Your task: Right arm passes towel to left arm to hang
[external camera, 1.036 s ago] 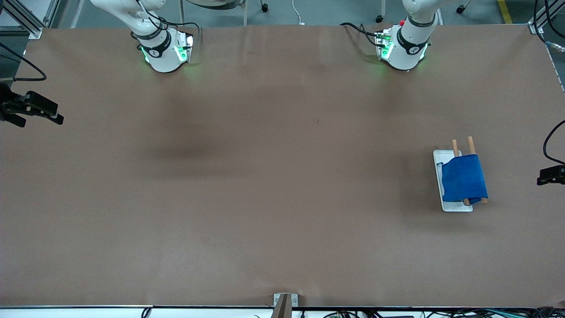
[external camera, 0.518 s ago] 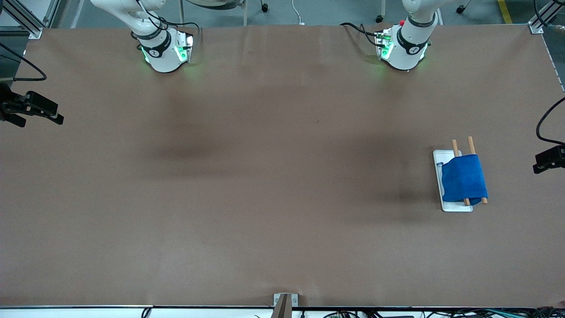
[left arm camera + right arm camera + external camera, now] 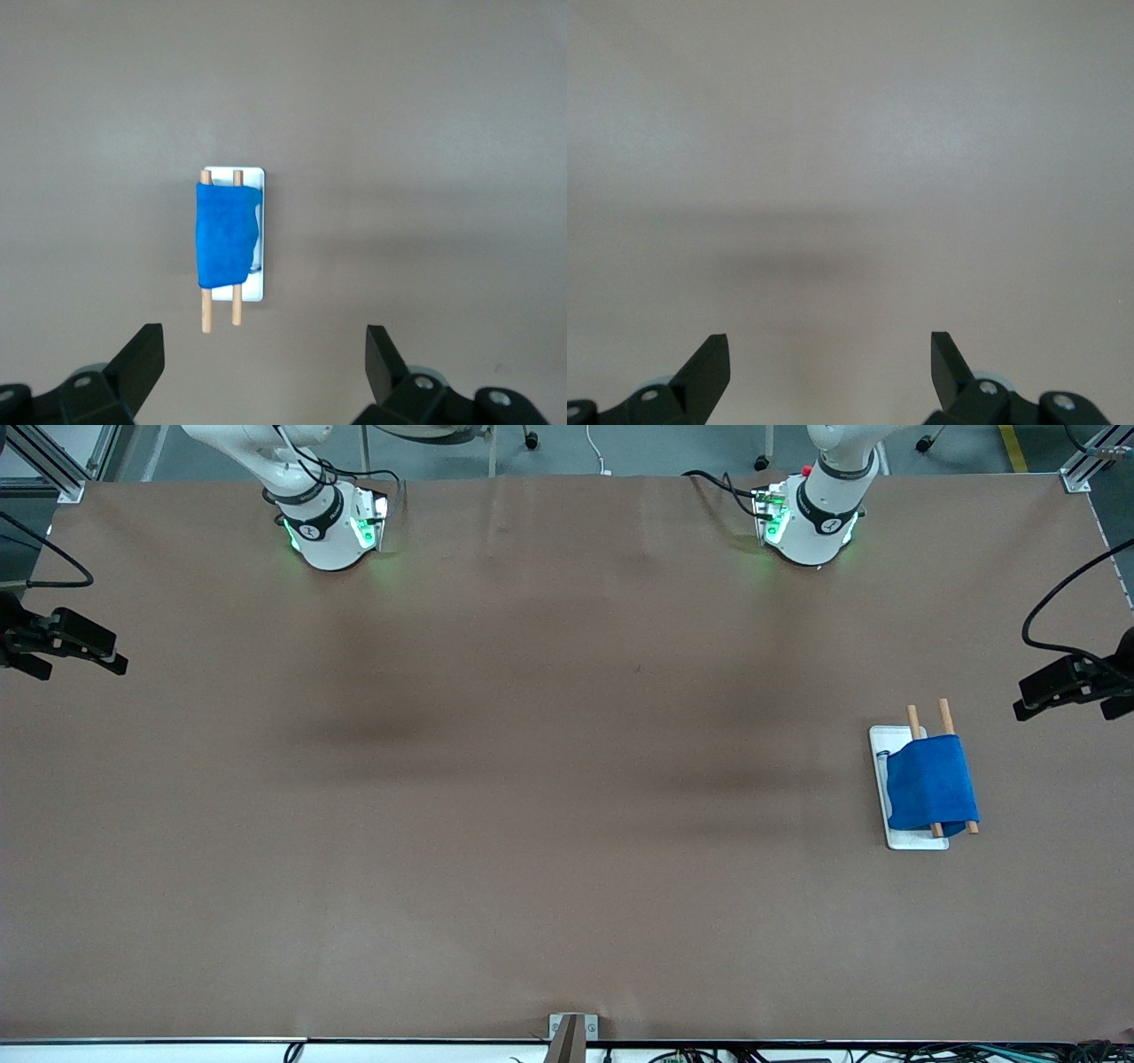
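Nothing left, by the look of it: towel [image 3: 930,786] draped over two wooden rods [image 3: 946,716] above the white tray [image 3: 879,762], toward the left arm's end of the tabletop [image 3: 532,824]; left gripper [image 3: 1032,704] and right gripper [image 3: 102,660] both up over the tabletop's ends, fingers wide apart, holding nothing.

The left gripper [image 3: 264,354] hangs in the air above the table's [image 3: 532,824] left-arm end with its fingers wide apart and empty, while the right gripper [image 3: 830,354], also spread and empty, waits above the right-arm end.
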`<state>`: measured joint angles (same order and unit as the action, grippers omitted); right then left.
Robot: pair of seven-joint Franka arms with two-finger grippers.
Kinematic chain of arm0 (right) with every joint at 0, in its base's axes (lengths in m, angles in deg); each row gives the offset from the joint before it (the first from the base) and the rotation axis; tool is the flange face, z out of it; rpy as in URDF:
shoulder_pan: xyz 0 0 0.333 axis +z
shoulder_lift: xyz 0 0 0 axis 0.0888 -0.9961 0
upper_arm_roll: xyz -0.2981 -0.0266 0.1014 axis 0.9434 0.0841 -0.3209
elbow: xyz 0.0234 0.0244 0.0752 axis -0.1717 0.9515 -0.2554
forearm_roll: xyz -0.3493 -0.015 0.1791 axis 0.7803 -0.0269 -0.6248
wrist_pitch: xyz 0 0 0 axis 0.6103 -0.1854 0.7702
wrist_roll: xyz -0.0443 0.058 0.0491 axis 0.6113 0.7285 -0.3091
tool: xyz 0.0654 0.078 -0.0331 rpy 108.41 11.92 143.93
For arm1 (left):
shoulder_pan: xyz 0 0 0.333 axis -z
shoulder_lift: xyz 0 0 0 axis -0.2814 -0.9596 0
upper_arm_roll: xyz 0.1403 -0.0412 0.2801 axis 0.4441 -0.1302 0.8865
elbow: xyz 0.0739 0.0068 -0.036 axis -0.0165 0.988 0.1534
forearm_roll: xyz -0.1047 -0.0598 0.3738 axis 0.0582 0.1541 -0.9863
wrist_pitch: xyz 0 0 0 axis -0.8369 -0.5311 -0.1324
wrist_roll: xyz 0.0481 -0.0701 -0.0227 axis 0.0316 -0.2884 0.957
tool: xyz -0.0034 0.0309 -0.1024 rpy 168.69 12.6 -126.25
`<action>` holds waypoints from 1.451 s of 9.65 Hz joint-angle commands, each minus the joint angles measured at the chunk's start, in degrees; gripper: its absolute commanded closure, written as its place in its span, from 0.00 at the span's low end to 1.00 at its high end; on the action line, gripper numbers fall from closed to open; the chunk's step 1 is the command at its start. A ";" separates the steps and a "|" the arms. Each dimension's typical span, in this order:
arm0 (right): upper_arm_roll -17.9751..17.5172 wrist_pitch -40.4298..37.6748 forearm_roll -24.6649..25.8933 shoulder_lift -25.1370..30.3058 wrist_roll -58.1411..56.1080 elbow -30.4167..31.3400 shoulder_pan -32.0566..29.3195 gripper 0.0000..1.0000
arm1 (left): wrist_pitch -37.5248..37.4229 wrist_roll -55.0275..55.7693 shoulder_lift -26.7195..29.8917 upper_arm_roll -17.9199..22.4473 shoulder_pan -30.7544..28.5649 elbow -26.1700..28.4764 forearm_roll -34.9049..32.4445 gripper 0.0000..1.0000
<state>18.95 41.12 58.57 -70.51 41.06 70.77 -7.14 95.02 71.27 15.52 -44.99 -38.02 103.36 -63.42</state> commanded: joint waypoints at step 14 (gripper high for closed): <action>-0.41 -0.18 1.21 -1.91 0.54 -3.49 -0.41 0.00 | 1.23 -1.47 17.85 16.85 20.36 19.60 3.32 0.00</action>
<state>18.92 41.57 59.03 -71.80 41.04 68.45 -7.12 96.08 70.43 34.75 -28.13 -18.41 123.22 -58.01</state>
